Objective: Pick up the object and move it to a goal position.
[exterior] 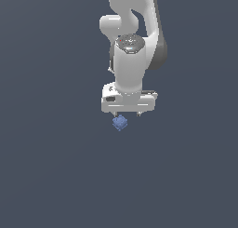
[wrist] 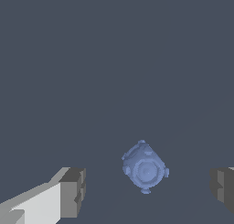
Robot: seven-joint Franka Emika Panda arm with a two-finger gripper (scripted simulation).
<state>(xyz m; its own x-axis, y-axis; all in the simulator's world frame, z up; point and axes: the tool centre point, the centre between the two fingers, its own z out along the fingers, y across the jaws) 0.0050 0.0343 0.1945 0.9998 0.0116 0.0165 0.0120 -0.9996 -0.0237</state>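
Blue block (wrist: 145, 167) btwn wide-apart jaws, touching neither.

White arm vertical, end effector (exterior: 127, 113) pointing down, jaws spread wide apart.

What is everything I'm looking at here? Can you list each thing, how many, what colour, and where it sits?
Block: one, blue, small with bumpy faces; on the floor just under the pincer in the exterior view, and between the two fingers without touching either in the wrist view.
Floor: one, plain dark grey-blue, filling the whole background.
Arm: one, white with dark grey joints; comes in from the top of the exterior view and points downward.
Pincer: one, white body with dark finger pads; open, above the block and a little to its right in the exterior view, much wider than it.
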